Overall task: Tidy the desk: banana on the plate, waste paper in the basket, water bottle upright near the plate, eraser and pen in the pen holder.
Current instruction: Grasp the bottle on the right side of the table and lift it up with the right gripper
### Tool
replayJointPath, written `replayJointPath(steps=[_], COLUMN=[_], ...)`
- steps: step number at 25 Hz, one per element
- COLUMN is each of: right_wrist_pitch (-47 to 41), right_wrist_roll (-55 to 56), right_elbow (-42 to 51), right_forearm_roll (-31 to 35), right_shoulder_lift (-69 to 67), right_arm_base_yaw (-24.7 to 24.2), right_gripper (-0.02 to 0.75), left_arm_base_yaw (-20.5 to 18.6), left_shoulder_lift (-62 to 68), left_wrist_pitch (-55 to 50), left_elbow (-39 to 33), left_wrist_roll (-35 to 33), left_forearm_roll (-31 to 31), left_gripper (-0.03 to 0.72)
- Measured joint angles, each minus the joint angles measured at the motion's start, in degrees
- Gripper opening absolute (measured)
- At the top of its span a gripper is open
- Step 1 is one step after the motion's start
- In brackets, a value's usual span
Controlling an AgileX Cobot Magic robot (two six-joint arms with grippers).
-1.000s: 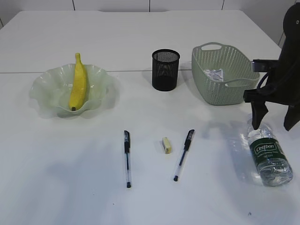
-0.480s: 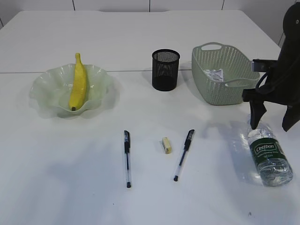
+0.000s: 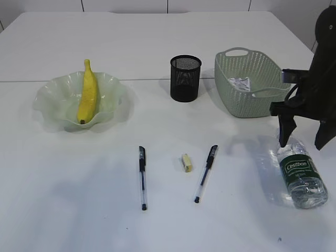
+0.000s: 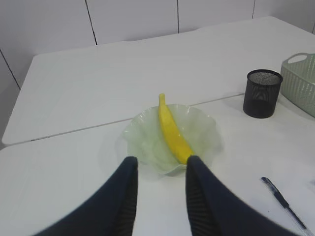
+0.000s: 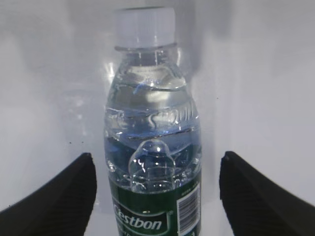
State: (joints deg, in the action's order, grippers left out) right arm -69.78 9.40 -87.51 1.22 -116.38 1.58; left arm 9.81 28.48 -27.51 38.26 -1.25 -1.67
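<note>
The water bottle (image 3: 300, 176) lies on its side on the white desk (image 3: 79, 199) at the right, cap towards the basket. My right gripper (image 3: 302, 143) hangs open just above its cap end. In the right wrist view the bottle (image 5: 152, 113) lies between the wide-apart fingers of that gripper (image 5: 156, 162), untouched. The banana (image 3: 87, 97) rests on the plate (image 3: 55, 102). Waste paper (image 3: 240, 83) sits inside the basket (image 3: 236, 100). The eraser (image 3: 186, 163) lies between two pens (image 3: 142, 177) (image 3: 206, 173), in front of the pen holder (image 3: 185, 79). My left gripper (image 4: 162, 162) is open and empty, short of the plate (image 4: 147, 142) and banana (image 4: 172, 132).
A seam between two tabletops runs behind the plate and pen holder. The left wrist view also catches the pen holder (image 4: 262, 93), the basket's corner (image 4: 302, 81) and one pen (image 4: 285, 206). The bottle lies close to the desk's right edge.
The right gripper has barely moved above the bottle's cap end. The bottle, pens, eraser and banana have not moved.
</note>
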Motion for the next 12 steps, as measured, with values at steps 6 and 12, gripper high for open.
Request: replayJointPath(steps=[6, 12], right_wrist_pitch=[0.0, 0.21], right_wrist_roll=[0.0, 0.04], right_elbow=[0.0, 0.0], right_forearm_roll=[0.58, 0.71], right_shoulder_lift=[-2.53, -4.71], right_arm_base_yaw=[0.0, 0.0], right_gripper=[0.586, 0.587], left_arm_base_yaw=[0.0, 0.0], left_shoulder_lift=[0.22, 0.22], left_wrist_pitch=[-0.36, -0.36], left_elbow=[0.0, 0.0], left_wrist_roll=[0.0, 0.0], left_forearm_roll=[0.05, 1.13], left_gripper=[0.238, 0.24])
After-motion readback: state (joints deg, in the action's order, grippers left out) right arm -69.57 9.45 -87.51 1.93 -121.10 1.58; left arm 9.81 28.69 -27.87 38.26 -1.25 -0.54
